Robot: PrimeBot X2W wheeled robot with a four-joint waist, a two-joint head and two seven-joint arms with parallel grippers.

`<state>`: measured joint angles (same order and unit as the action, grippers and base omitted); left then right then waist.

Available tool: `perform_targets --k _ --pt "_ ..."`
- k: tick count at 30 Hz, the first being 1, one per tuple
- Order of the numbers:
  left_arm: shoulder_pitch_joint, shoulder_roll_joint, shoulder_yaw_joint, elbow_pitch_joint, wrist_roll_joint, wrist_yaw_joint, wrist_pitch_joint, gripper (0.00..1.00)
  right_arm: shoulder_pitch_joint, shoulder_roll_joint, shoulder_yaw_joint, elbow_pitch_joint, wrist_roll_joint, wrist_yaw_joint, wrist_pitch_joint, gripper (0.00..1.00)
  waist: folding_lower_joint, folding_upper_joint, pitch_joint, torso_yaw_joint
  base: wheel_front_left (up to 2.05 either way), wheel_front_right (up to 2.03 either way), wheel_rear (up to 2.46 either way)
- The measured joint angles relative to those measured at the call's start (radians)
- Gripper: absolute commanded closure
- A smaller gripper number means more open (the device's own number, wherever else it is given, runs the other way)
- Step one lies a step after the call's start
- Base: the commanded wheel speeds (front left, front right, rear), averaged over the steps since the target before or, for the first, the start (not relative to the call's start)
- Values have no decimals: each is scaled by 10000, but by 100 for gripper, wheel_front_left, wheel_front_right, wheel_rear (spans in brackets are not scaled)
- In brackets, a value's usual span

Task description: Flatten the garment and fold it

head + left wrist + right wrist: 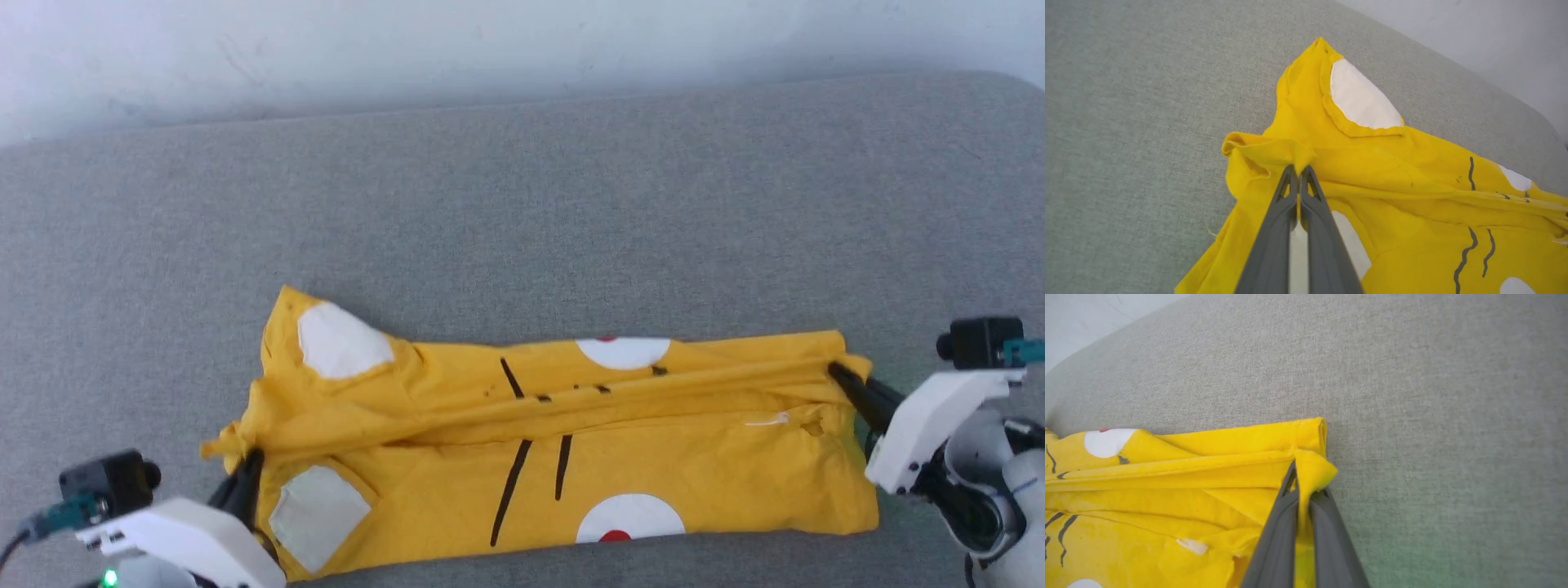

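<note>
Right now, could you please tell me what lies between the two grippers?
The shirt lies stretched between them on the cushion. The left gripper pinches one end and the right gripper the other. The head view shows the whole span.

Grey fabric surface point(522, 204) against a pale wall point(408, 49)
Woven cloth, far corners rounded off; wall's whitish with a few faint scuffs, light soft and even.

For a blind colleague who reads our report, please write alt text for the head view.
A yellow T-shirt with white patches and black stripes lies stretched sideways, partly folded, on a grey fabric surface. The left claw pinches its left end and the right claw pinches its right end, both shut on the cloth.
</note>
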<state>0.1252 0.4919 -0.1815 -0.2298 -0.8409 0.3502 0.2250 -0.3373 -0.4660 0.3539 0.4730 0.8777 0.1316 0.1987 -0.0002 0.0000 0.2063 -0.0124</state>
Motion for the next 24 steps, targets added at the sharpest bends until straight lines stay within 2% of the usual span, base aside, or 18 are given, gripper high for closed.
perform_targets --k 2,3,4,5,6,8,9,16,21,24 --pt "390 -127 -10 -19 -128 109 -13 100 342 117 -178 13 -15 2 -96 75 0 0 -81 -41 0 0 0" --pt "548 -196 -10 13 -194 119 -17 100 508 180 -257 29 -29 2 -155 55 0 0 -113 -70 0 0 0" --pt "671 -267 -15 63 -268 121 -42 100 663 240 -322 38 -59 2 -192 24 0 0 -143 -95 0 0 0" --pt "772 -339 -15 109 -318 119 -102 100 814 307 -393 33 -58 4 -249 5 1 0 -181 -112 0 0 0" --pt "825 -447 10 178 -382 113 -221 100 941 360 -454 13 -59 8 -280 0 1 0 -212 -129 0 0 0" --pt "925 -545 -59 414 -445 50 -267 27 1185 437 -546 -84 -59 12 -339 0 1 0 -272 -153 0 0 0" --pt "980 -577 -71 510 -458 13 -316 0 1326 464 -602 -196 -59 13 -393 0 2 0 -308 -158 0 0 0" --pt "1043 -922 27 761 -447 -320 -1315 0 2789 376 -1231 -1599 -412 0 -439 0 1 0 -605 -126 0 0 0" --pt "868 -1016 25 769 61 -853 -2449 0 3492 278 -2280 -3124 -744 -2 161 0 2 0 -811 -70 0 0 0" --pt "459 -957 -123 884 723 -1229 -3264 0 3542 320 -3060 -3628 -989 -2 746 0 2 -1 -858 -27 0 0 0"
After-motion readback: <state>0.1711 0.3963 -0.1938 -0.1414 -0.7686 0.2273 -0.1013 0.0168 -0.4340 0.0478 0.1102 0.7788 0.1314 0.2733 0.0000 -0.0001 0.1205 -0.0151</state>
